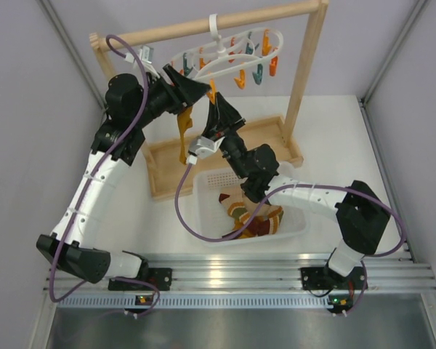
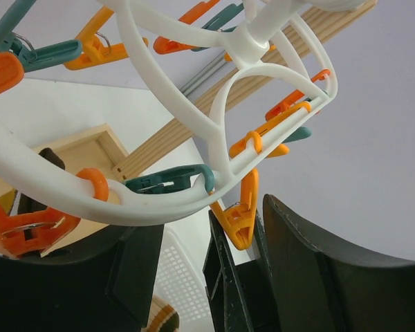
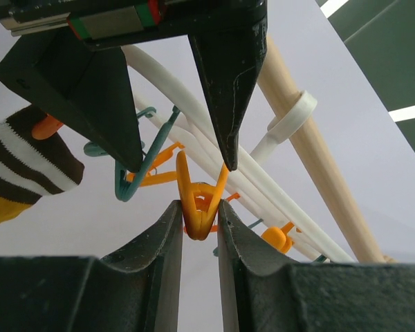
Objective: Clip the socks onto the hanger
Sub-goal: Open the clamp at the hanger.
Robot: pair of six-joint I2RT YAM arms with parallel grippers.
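Observation:
The white hanger [image 1: 219,52] hangs from the wooden rail, its orange and teal pegs dangling. My right gripper [image 1: 215,107] reaches up from below and is shut on one orange peg [image 3: 196,200]; in the right wrist view my right gripper [image 3: 198,211] has a finger on each side of it. My left gripper [image 1: 202,91] is open just above, its fingertips [image 3: 227,158] straddling the same peg's top, with nothing held. A mustard-yellow sock [image 1: 183,137] with a dark-and-white striped cuff [image 3: 24,169] hangs beside it under the hanger [image 2: 145,207].
The tall wooden rail frame [image 1: 306,69] stands on a wooden tray base [image 1: 163,161]. A white perforated basket [image 1: 294,222] in front holds several striped socks [image 1: 251,214]. Grey walls close in both sides.

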